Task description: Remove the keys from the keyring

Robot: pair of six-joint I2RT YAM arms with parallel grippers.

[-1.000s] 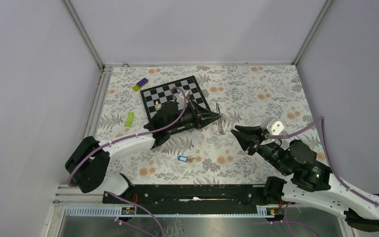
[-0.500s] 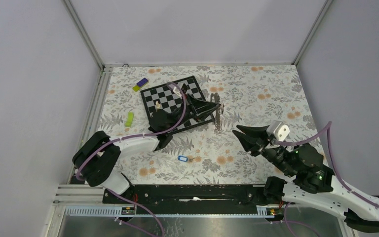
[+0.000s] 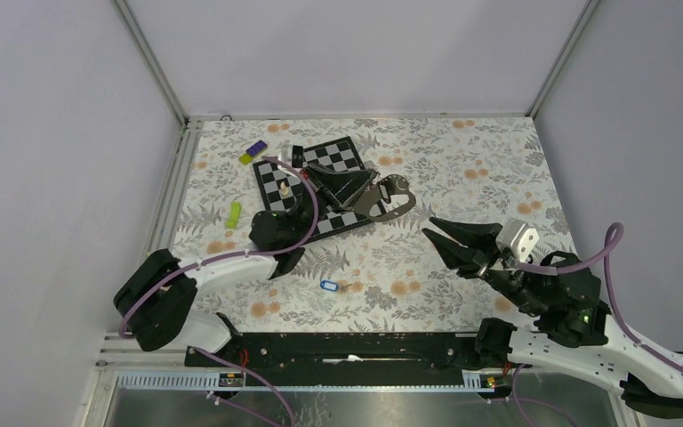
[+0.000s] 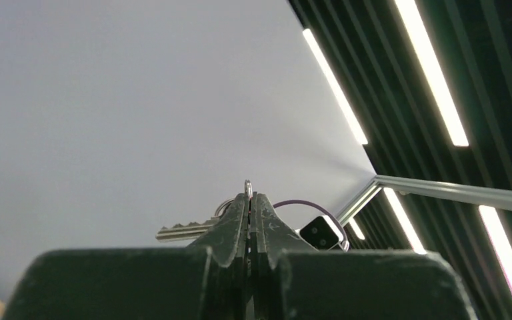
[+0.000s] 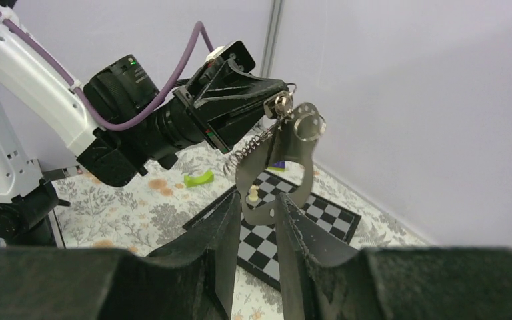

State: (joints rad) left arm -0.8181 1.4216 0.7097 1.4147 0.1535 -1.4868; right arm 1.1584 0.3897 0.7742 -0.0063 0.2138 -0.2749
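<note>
The keyring [image 4: 247,187] is pinched in the tightly closed left gripper [image 4: 250,201], with the keys [image 4: 181,231] dangling from it. It is faced squarely by the nearby right gripper [image 5: 257,203], which is held partly open and empty

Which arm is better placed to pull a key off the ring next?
Probably right. The left gripper is shut on the keyring, holding it aloft with a key sticking out; the right gripper is open, empty and pointed toward it.
</note>
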